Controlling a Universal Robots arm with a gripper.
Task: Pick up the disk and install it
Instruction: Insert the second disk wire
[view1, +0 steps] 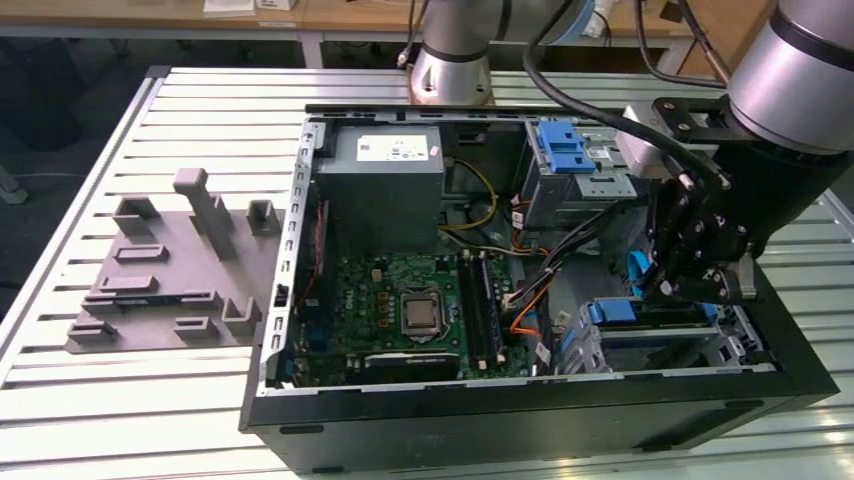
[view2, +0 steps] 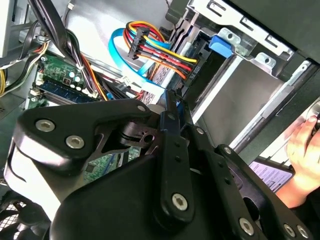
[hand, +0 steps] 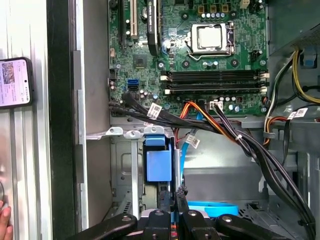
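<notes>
Cable (view1: 638, 277), blue, is seen at the pincer (view1: 678, 288) over the drive cage (view1: 667, 335) in the exterior view. No print can be read. In both wrist views the pincer (hand: 173, 196) is closed on the cable (view2: 172, 112).

Arm reaching down from the exterior view's right, wrist bent downward, gripper (view1: 697, 283) pointing down — fingers (hand: 172, 202) pressed close together.
</notes>
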